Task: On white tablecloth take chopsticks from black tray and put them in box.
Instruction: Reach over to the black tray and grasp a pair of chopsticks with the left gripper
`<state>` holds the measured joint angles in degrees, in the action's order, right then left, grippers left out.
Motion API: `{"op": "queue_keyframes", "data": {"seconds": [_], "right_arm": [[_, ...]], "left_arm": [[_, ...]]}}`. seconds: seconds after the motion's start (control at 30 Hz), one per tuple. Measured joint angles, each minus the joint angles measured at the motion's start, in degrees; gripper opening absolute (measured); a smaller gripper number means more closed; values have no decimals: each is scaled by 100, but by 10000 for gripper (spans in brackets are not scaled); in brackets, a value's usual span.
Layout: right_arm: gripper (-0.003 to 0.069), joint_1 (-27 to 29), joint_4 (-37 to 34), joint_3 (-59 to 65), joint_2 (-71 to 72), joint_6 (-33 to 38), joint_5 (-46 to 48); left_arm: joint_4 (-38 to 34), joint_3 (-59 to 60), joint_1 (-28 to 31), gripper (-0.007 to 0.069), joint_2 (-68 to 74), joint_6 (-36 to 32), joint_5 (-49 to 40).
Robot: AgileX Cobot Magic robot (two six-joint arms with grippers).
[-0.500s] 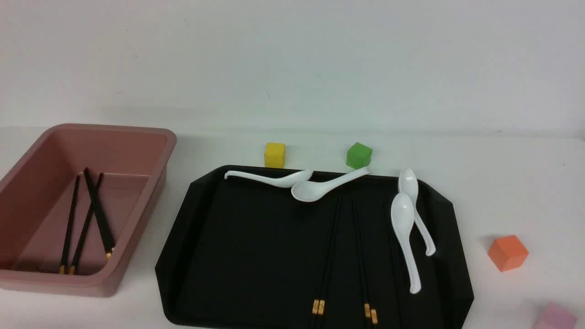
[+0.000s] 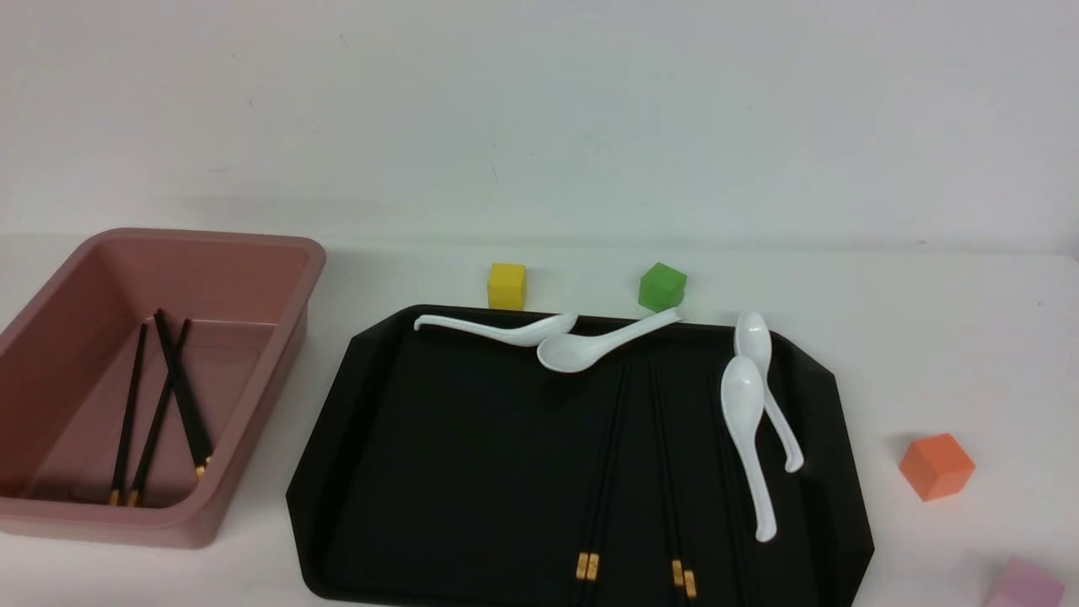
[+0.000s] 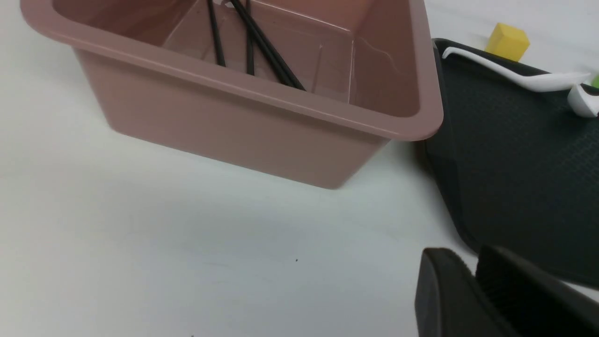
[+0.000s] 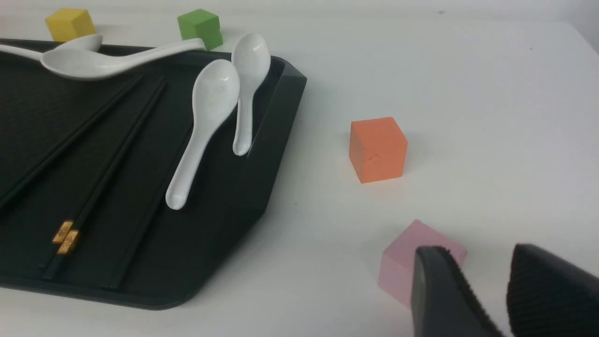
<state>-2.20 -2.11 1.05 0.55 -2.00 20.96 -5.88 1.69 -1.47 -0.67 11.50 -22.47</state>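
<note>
left gripper: two matt black fingers, thick and blocky, with rounded tips and a dull sheen on the edges; one face looks faintly textured, detail too dark to confirm. right gripper: two matt black fingers tapering to narrow rounded tips; fine crosswise ridges run along the inner pads, sawtooth at the edges. only the finger ends show in either wrist view.

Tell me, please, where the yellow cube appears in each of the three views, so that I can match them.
Front view: the yellow cube sits beyond the black tray's far rim, left of the green cube.
Left wrist view: the cube shows behind the tray's far rim.
Right wrist view: the cube is behind that rim, the green cube alongside.
Shared landmark: the white spoon lying along the far rim, just before the cube.
</note>
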Motion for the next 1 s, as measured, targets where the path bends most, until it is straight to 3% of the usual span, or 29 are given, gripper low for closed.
{"op": "queue_keyframes", "data": {"seconds": [0.53,0.63,0.87,1.0], "right_arm": [[242,0,0,0,0,0,0],[242,0,0,0,0,0,0],[242,0,0,0,0,0,0],[242,0,0,0,0,0,0]], "left_arm": [[-69,0,0,131,0,22,326],[-725,0,0,132,0,329,350],[-3449,0,0,135,0,1656,358],[-4244,0,0,139,0,1785,412]]}}
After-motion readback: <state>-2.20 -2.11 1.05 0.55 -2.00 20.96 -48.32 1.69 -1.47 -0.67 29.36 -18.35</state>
